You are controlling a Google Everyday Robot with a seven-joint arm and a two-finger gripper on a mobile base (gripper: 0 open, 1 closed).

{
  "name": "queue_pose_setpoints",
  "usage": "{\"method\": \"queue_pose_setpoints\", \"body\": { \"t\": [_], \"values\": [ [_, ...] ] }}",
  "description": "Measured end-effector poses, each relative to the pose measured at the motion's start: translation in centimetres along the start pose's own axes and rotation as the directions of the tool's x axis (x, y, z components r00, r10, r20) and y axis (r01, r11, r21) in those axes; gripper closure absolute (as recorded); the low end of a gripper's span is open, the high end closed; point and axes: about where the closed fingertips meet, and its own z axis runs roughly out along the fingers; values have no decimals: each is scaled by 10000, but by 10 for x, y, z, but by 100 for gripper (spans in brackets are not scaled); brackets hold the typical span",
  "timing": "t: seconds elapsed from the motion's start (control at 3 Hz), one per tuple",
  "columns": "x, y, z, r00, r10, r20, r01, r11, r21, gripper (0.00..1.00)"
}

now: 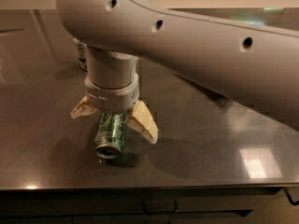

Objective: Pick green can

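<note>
- Green can (pixel 110 138) lies on its side on the tabletop (pixel 210 153), near the front edge.
- Gripper (pixel 113 125) hangs directly above, jaws wide, straddling it.
- Risk: an off-centre closure could roll the can away.

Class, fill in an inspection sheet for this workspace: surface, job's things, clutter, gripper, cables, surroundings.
Surface: dark glossy counter, with a glare patch at right.
Job's things: green can lying on its side near the front edge, one end toward the camera.
Clutter: second can at back left, mostly hidden by the arm.
Gripper: gripper low over the green can, fingers open, one each side.
Cables: none seen.
Surroundings: cabinet fronts under the counter.
</note>
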Motion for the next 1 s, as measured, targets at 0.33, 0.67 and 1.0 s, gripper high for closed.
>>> {"method": "queue_pose_setpoints", "body": {
  "t": [0.33,0.67,1.0],
  "values": [
    [3,1,4,9997,-177,-190,172,9994,-302,18],
    [6,5,3,9990,-177,-400,156,9985,-524,41],
    [7,9,-7,9979,-97,-639,61,9984,-557,64]
  ]
}}
